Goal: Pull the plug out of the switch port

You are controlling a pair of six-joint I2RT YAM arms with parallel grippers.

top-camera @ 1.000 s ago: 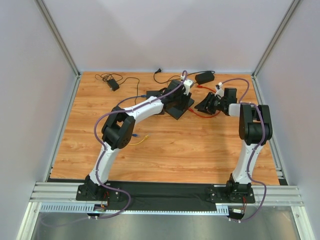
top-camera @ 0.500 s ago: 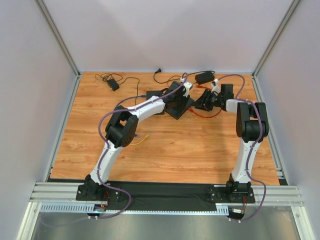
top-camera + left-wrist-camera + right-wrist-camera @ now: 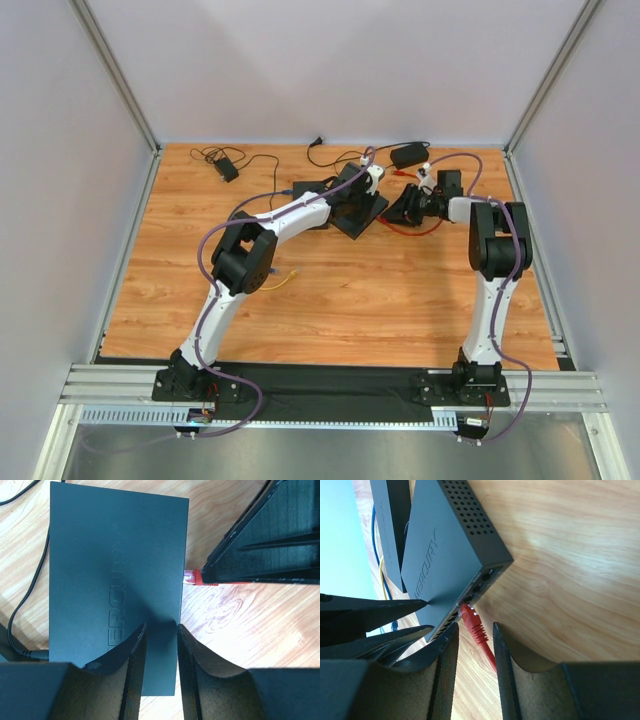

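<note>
The black switch (image 3: pixel 358 212) lies at the back middle of the wooden table; it also shows in the left wrist view (image 3: pixel 115 575) and the right wrist view (image 3: pixel 445 550). A red plug (image 3: pixel 471 617) sits in one of its side ports, and its red cable (image 3: pixel 418 231) loops away to the right. The plug shows red at the switch's edge (image 3: pixel 192 577). My left gripper (image 3: pixel 161 630) rests on top of the switch, jaws slightly apart and holding nothing. My right gripper (image 3: pixel 474 629) is open, its fingers on either side of the plug and cable without pinching them.
A second black box (image 3: pixel 310 188) lies just left of the switch. Power adapters (image 3: pixel 410 154) (image 3: pixel 226 170) with black leads lie along the back wall. A yellow and blue cable (image 3: pixel 285 278) lies beside the left arm. Side walls close in the table.
My right gripper has barely moved; its fingers are still by the red plug. The left gripper has come down onto the switch.
</note>
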